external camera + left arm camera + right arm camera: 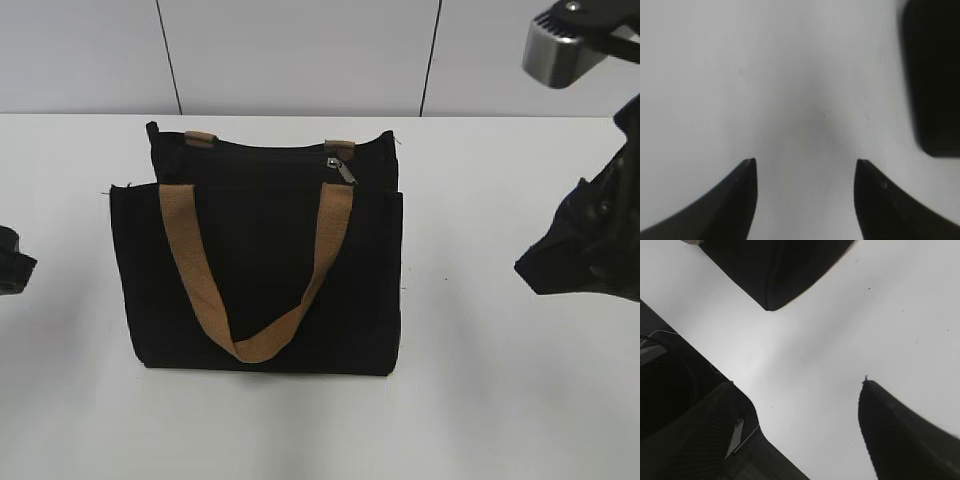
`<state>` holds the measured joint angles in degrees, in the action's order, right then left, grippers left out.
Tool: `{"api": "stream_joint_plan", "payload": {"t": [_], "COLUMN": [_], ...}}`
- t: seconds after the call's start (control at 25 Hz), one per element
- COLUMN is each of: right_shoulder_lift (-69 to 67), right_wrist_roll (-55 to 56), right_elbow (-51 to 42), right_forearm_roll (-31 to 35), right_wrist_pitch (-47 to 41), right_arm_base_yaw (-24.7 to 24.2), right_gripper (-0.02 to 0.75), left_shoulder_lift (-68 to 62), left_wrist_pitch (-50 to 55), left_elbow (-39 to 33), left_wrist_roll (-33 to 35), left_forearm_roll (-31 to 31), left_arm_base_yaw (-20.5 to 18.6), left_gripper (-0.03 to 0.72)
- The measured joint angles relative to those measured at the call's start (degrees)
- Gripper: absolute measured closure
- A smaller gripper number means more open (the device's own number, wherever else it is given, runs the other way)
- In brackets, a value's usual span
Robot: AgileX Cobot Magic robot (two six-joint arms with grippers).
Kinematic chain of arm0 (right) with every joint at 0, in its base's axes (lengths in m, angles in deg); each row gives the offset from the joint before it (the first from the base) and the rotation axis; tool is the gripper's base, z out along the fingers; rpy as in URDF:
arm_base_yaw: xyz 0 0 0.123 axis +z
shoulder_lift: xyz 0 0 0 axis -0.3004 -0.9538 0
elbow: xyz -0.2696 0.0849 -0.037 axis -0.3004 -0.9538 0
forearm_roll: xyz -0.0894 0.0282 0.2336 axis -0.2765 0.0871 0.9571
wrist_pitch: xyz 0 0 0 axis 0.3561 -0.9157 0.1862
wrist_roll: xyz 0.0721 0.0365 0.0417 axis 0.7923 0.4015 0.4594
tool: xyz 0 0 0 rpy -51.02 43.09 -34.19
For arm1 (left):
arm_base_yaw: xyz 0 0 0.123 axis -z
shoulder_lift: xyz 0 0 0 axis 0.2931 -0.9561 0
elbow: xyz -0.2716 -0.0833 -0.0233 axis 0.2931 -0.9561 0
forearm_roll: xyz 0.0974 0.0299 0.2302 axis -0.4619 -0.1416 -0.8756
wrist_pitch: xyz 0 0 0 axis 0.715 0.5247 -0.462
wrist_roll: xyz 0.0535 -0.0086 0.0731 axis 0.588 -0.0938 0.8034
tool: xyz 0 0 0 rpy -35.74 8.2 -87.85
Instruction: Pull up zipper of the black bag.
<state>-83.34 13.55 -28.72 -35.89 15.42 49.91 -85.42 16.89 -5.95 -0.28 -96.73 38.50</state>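
Observation:
The black bag stands upright in the middle of the white table, with two tan webbing handles; the front one hangs down over its front panel. The small silver zipper pull lies at the right end of the black zip track along the bag's top. My left gripper is open and empty over bare table, left of the bag; a bag corner shows at the right of its view. My right gripper is open and empty, right of the bag; a bag corner shows at the top of its view.
The white table carries only the bag. A white panelled wall stands behind it. Part of the right arm hangs at the right edge, and a bit of the left arm shows at the left edge.

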Motion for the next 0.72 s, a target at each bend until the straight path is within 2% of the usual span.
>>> {"api": "stream_joint_plan", "payload": {"t": [0.08, 0.2, 0.32, 0.48, 0.72], "right_shoulder_lift": [1.57, 4.37, 8.07, 16.53, 31.81], "right_wrist_roll": [0.00, 0.05, 0.41, 0.53, 1.37], "right_elbow": [-0.05, -0.05, -0.56, -6.04, -17.01], "right_forearm_roll": [0.30, 0.54, 0.61, 0.78, 2.53], "right_wrist_pitch": [0.07, -1.04, -3.75, -5.57, -9.21], "right_arm_base_yaw": [0.00, 0.00, 0.00, 0.00, 0.00], "right_gripper": [0.160, 0.160, 0.160, 0.160, 0.160], "left_shoulder_lift": [3.68, 10.47, 19.09, 34.90, 56.61], "left_wrist_pitch": [5.56, 14.19, 23.31, 33.42, 36.80], "left_elbow": [1.70, 3.29, 3.56, 3.56, 3.60], "left_wrist_roll": [13.56, 24.21, 27.05, 27.96, 28.06], "left_forearm_roll": [11.02, 21.01, 25.46, 27.82, 28.09], "left_arm_base_yaw": [0.07, 0.07, 0.07, 0.07, 0.12], "left_gripper": [0.232, 0.230, 0.230, 0.230, 0.230]}}
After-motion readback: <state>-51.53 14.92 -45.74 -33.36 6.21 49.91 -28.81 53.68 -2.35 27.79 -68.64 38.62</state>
